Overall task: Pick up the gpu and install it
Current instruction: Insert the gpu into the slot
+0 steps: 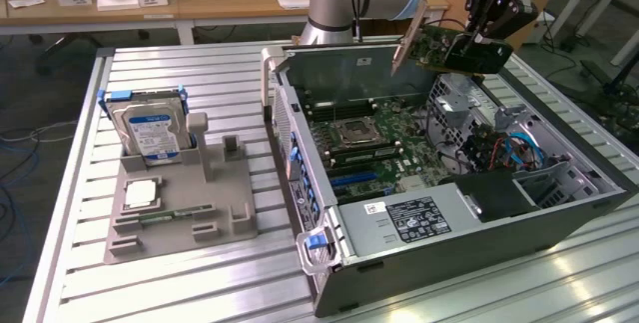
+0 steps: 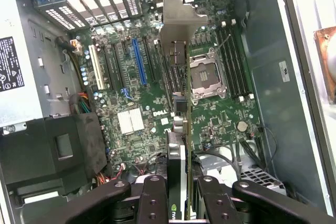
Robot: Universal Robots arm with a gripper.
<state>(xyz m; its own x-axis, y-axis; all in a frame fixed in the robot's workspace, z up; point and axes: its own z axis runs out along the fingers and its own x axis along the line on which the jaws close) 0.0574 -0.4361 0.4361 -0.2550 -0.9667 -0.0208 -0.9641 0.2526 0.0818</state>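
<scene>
The end effector point(image 1: 477, 37) is clenched on the gpu point(image 1: 439, 45) in the upper right of the exterior view. The card hangs tilted above the open computer case point(image 1: 420, 256), clear of the motherboard point(image 1: 375, 147). From the wrist view, the card sits edge-on between the end effector's fingers point(image 2: 152, 198).

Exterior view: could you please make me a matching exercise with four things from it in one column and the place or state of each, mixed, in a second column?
Column one
1. gpu
2. hard drive
3. computer case
4. memory stick

Column two
A. lying on the base of the grey holder
B. held in the gripper, above the motherboard
C. standing upright in the grey holder
D. lying on its side, open on top

Pairs: 1-B, 2-C, 3-D, 4-A
</scene>
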